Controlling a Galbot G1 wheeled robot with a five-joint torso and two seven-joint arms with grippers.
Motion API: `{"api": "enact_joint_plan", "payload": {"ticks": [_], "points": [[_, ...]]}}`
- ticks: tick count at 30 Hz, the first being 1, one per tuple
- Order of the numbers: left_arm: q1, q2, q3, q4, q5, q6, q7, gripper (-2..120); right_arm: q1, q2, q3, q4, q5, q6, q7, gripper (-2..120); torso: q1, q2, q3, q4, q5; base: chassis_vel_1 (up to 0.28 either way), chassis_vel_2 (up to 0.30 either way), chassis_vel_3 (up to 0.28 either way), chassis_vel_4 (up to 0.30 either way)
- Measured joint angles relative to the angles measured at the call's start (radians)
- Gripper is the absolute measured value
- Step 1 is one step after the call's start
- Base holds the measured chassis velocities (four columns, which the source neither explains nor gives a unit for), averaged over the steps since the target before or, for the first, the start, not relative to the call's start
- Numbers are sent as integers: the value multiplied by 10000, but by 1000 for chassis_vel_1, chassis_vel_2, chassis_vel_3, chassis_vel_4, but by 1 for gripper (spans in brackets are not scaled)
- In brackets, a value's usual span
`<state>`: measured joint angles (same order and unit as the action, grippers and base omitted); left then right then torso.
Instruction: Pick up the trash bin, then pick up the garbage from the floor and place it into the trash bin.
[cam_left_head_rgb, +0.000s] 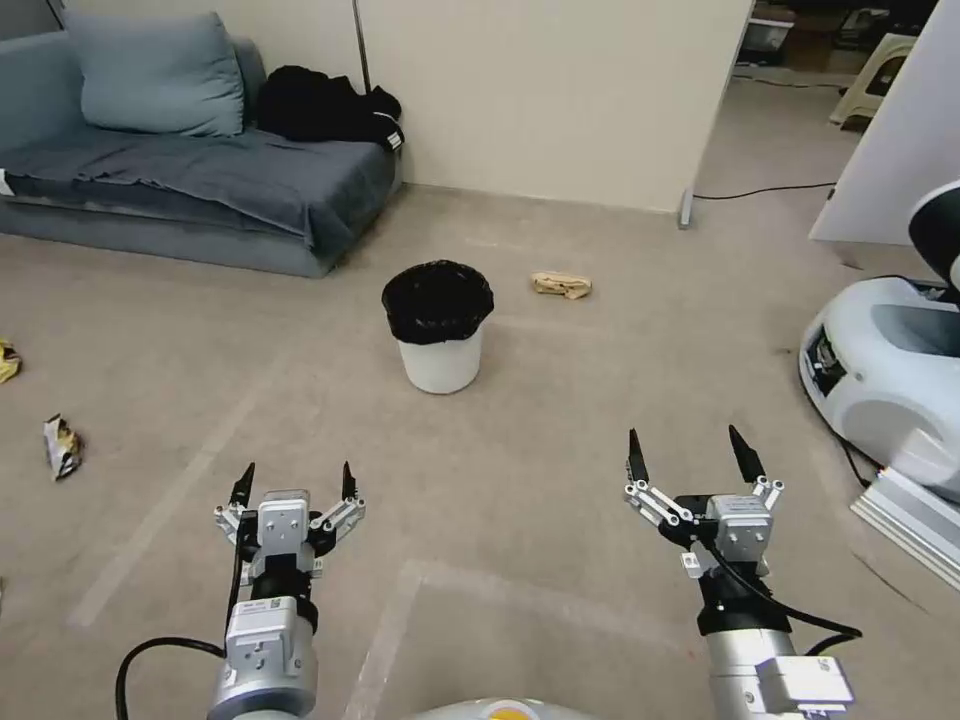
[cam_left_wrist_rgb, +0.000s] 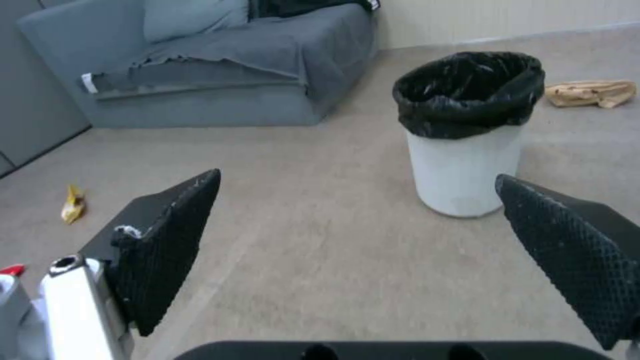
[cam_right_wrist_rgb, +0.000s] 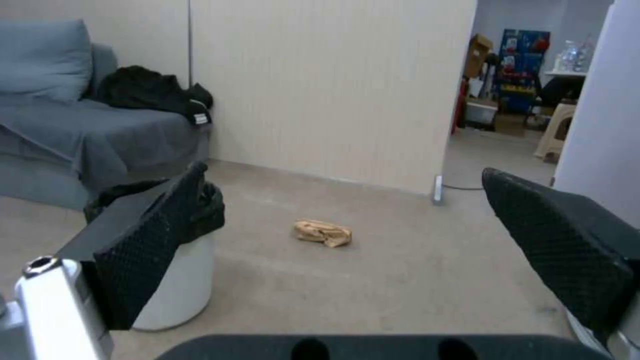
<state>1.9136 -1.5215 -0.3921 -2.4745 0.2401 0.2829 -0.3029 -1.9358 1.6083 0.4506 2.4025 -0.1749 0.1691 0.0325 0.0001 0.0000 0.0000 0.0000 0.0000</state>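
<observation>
Head view puts the trash bin (cam_left_head_rgb: 438, 326) upright on the beige carpet (cam_left_head_rgb: 560, 400), ahead of the robot and slightly left of centre, its glossy black liner (cam_left_head_rgb: 437, 299) folded over the rim and the white wall bare below. Both arms reach forward low in the near field. The left claw (cam_left_head_rgb: 295, 482) hangs with its two black fingers spread wide and nothing between them; the right claw (cam_left_head_rgb: 689, 452) is likewise parted and empty.

The relation that matters is where the bin lies from each claw. It stands farther out than both, between their lines of reach, but closer to the left one: far and a little right of the left claw, far and well left of the right claw. In the left wrist view the bin (cam_left_wrist_rgb: 465, 131) stands ahead between the open fingers, toward the right one, whose tip overlaps the bin's lower right edge. In the right wrist view the bin (cam_right_wrist_rgb: 175, 260) is half hidden behind that claw's left finger. So the left arm looks the better placed for the pickup, though neither is yet within grasp. The bin has no long axis on the floor; it is round and stands vertical, so the rim or wall is the likely hold.

A tan paper wad (cam_left_head_rgb: 561, 286) lies just beyond and right of the bin. Two yellow foil wrappers (cam_left_head_rgb: 61, 445) lie at the far left, and a grey sofa (cam_left_head_rgb: 190, 190) stands behind.
</observation>
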Motion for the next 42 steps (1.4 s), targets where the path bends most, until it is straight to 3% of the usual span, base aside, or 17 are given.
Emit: {"api": "enact_joint_plan", "payload": {"ticks": [42], "points": [[-7,-29,24,57,163,-80,-34,100,13,-2,-4,-81,-28,0,-50,100,-1,0,0,0,-3,-192,187,190,-189]]}}
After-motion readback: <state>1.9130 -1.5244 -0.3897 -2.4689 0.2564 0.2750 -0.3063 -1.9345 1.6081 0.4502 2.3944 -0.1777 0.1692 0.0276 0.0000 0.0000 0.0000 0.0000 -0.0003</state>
